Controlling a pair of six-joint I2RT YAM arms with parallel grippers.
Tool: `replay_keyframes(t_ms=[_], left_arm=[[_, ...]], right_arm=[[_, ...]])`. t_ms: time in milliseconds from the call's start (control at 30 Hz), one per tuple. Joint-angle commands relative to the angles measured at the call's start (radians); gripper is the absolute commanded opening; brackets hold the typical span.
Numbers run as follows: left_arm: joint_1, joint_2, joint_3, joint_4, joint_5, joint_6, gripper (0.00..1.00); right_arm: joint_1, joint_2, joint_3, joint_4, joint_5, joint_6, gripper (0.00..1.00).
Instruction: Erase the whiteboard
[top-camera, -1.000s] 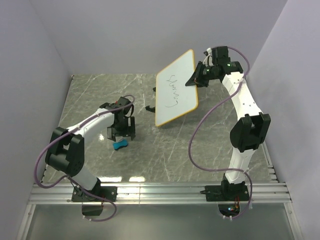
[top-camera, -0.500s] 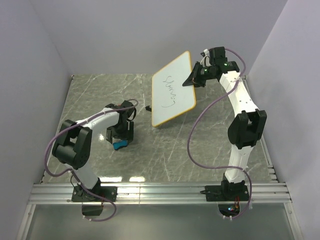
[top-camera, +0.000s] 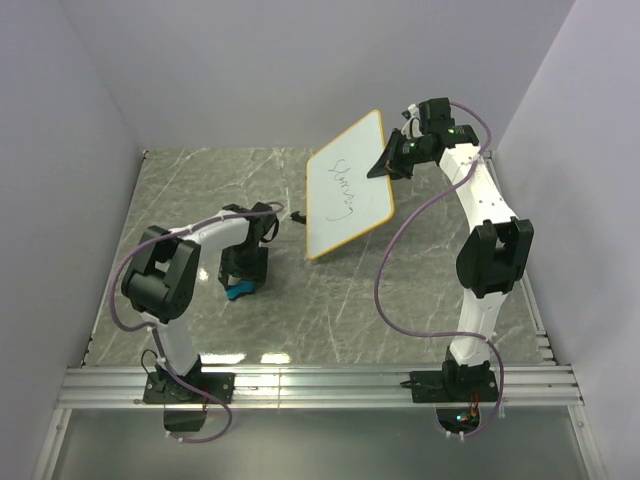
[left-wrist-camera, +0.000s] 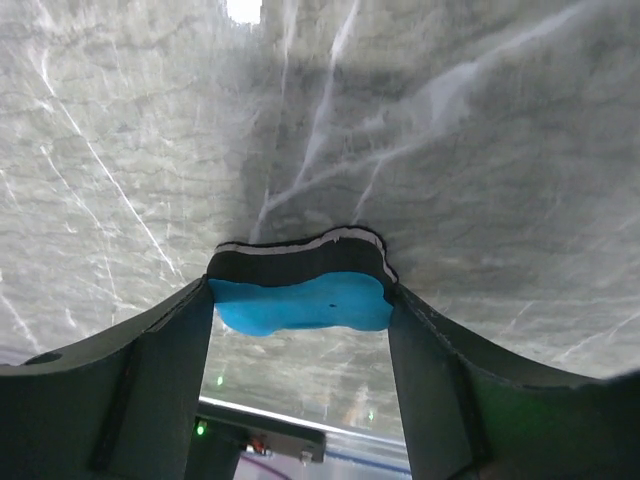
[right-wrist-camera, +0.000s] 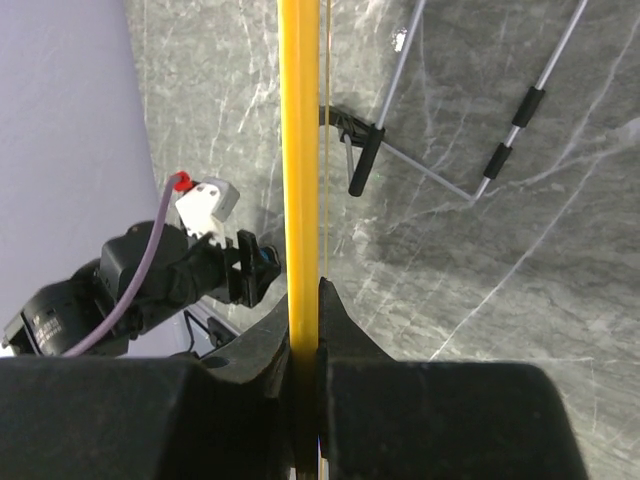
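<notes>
- The right gripper (top-camera: 386, 160) is closed on the yellow frame at the far-right edge of the whiteboard (top-camera: 350, 200). In the wrist view the frame sits tightly between both fingers.
- The left gripper (top-camera: 243, 272) is closed on the blue eraser (left-wrist-camera: 300, 302), and its fingers press on the two ends. It is low over the table (top-camera: 420, 300), left of the board and near to us.
- The board is in the far middle of the scene, lifted and tilted. I cannot tell if its near-left corner touches the table.
- Its long axis seems to run from near to far, with the right long edge raised. The written face, with black scribbles (top-camera: 343, 186), points up and to the left, toward the eraser.
- Risk: the board hangs from one thin edge only. I think a firm push of the eraser can turn it in the fingers or pull it out.
- Risk: the eraser is held only by its ends, so rubbing can twist it loose.
- Risk: the eraser is well apart from the board. The left arm must rise and reach to the right, and a wrong angle brings a finger to the board instead of the eraser.
</notes>
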Motion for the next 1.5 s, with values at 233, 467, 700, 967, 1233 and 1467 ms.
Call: replay_keyframes(t_ms=[233,467,700,967,1233,1467], left_arm=[[0.132,0.213,0.338,-0.022,0.078,-0.202,0.29],[0.223,0.222,0.483,-0.051,0.169,-0.272,0.57],[0.209,0.161,0.524,-0.076,0.063,-0.125,0.81],[0.206,0.127,0.389,0.013,-0.06,0.027,0.73],[0.206,0.192,0.401,0.056,-0.061,0.082,0.68],[0.189,0.184,0.386,0.122,0.031,0.116,0.67]], right_arm=[[-0.012,-0.048,0.02,0.072,-0.094,0.0,0.0],[-0.012,-0.051,0.019,0.064,-0.086,-0.013,0.0],[-0.01,-0.076,-0.019,0.066,-0.07,-0.033,0.0],[-0.012,-0.103,-0.05,0.06,-0.043,-0.051,0.0],[-0.012,-0.126,-0.067,0.041,-0.028,-0.06,0.0],[-0.012,-0.135,-0.073,0.029,-0.017,-0.066,0.0]])
